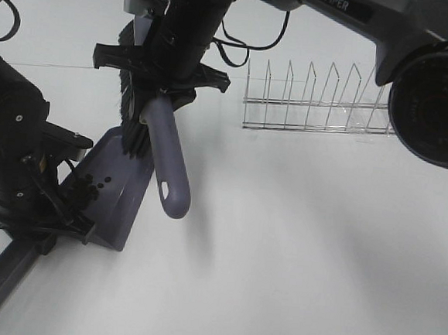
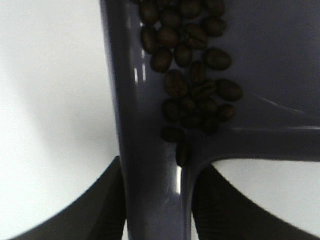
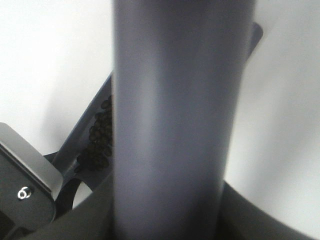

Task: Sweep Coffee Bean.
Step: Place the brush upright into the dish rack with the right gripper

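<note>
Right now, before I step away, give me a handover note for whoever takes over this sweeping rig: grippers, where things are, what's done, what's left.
Left gripper: shut on the dustpan by its handle.
Right gripper: shut on the brush, which hangs over the pan's mouth on the left side of the table.
Coffee beans: piled inside the dustpan, at the handle end.
Done: the beans look swept in; no loose ones show on the table.
Left: probably lift the brush clear and keep the pan steady. The spot under the brush is hidden, so check it.
</note>
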Action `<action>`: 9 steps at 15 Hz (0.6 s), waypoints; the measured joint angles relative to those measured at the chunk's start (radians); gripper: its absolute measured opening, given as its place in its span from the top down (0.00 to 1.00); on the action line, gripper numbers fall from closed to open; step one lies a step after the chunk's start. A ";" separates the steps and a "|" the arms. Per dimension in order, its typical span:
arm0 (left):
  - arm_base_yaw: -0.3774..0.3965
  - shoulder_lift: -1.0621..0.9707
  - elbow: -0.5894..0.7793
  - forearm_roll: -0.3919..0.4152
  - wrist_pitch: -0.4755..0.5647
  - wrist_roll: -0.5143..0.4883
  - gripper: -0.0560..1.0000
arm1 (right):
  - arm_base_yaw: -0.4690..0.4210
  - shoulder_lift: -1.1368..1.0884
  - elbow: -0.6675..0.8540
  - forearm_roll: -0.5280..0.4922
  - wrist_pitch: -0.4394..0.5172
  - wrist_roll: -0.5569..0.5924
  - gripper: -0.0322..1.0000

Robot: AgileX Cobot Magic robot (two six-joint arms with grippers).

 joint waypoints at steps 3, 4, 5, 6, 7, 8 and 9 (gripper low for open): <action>0.000 0.000 0.000 -0.006 0.000 0.000 0.62 | 0.001 -0.069 -0.001 -0.124 0.004 -0.007 0.68; 0.000 0.000 0.000 -0.010 0.000 0.000 0.62 | 0.001 -0.090 -0.001 -0.152 0.004 -0.014 0.68; 0.000 0.000 0.000 -0.017 0.000 0.001 0.62 | 0.000 -0.133 -0.001 -0.172 0.006 -0.032 0.68; 0.000 0.000 0.000 -0.018 -0.001 0.001 0.62 | 0.000 -0.151 -0.001 -0.175 0.006 -0.038 0.68; 0.000 0.000 0.000 -0.018 -0.001 0.001 0.62 | 0.001 -0.158 -0.002 -0.179 0.006 -0.046 0.68; 0.000 0.000 0.000 -0.020 -0.001 0.001 0.62 | 0.001 -0.168 -0.002 -0.188 0.007 -0.054 0.68; 0.000 0.000 0.000 -0.022 -0.001 0.001 0.62 | 0.001 -0.183 0.012 -0.194 0.006 -0.058 0.68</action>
